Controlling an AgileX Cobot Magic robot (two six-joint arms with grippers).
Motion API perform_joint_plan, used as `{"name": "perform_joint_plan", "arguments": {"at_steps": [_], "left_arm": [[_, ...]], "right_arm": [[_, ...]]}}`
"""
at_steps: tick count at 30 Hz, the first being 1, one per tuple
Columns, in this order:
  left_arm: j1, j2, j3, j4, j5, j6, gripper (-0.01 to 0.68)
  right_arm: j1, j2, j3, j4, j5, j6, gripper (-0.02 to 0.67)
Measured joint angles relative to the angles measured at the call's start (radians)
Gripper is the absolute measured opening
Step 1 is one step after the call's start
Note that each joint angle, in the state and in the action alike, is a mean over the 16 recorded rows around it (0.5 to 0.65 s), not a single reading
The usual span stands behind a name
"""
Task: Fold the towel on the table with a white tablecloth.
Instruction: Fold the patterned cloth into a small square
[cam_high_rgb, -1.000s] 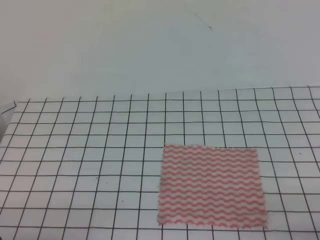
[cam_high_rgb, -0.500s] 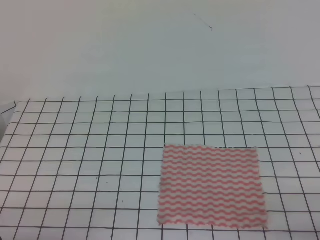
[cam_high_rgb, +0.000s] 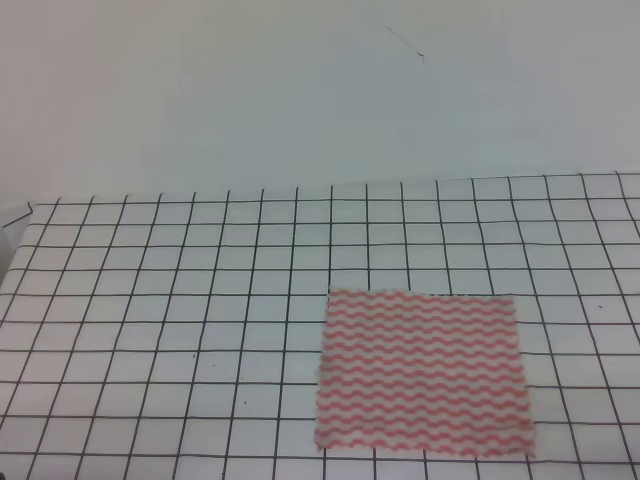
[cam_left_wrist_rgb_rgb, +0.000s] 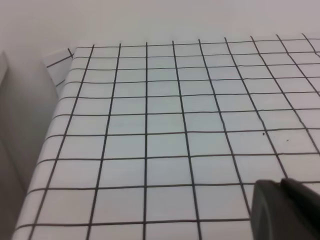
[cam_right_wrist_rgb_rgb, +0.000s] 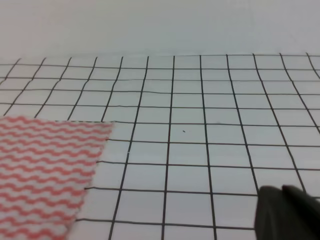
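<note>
A: Exterior high shows the towel (cam_high_rgb: 422, 373) flat and unfolded on the counter (cam_high_rgb: 160, 330), right of centre near the front edge. No arm is over it.

B: So folding hasn't begun. The fingers?

A: Only dark corners at each wrist view's bottom right; can't tell their opening. Next, probably pinching a towel edge.

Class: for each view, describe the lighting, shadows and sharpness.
Exterior high: even, soft light, no glare; towel edges slightly fuzzy. Left wrist: dark blurred pincer in the corner, grid sharp. Right wrist: towel's near corner soft, blurred pincer in the corner.
</note>
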Motion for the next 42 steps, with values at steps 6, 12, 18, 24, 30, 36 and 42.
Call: {"name": "perform_joint_plan", "arguments": {"at_steps": [6,12,18,24,30,36,42], "left_arm": [[0.000,0.000,0.000,-0.121,-0.010,-0.001,-0.002],[0.000,0.000,0.000,-0.397,-0.033,-0.002,-0.002],[0.000,0.000,0.000,-0.727,-0.058,-0.002,-0.002],[0.000,0.000,0.000,-0.983,-0.083,-0.002,-0.002],[0.000,0.000,0.000,-1.083,-0.106,-0.001,-0.002],[0.000,0.000,0.000,-1.118,-0.096,0.014,-0.002],[0.000,0.000,-0.013,-1.146,-0.018,0.140,-0.002]], "right_arm": [[0.000,0.000,0.000,0.170,-0.027,0.001,-0.001],[0.000,0.000,0.000,0.491,-0.061,-0.012,-0.001],[0.000,0.000,-0.001,0.769,-0.083,-0.043,-0.001],[0.000,0.002,-0.001,0.912,-0.088,-0.078,-0.001],[0.000,0.002,-0.001,0.978,-0.095,-0.095,-0.001],[0.000,0.002,-0.001,1.055,-0.082,-0.166,-0.001],[0.000,0.002,-0.017,1.143,-0.023,-0.353,-0.001]]}}
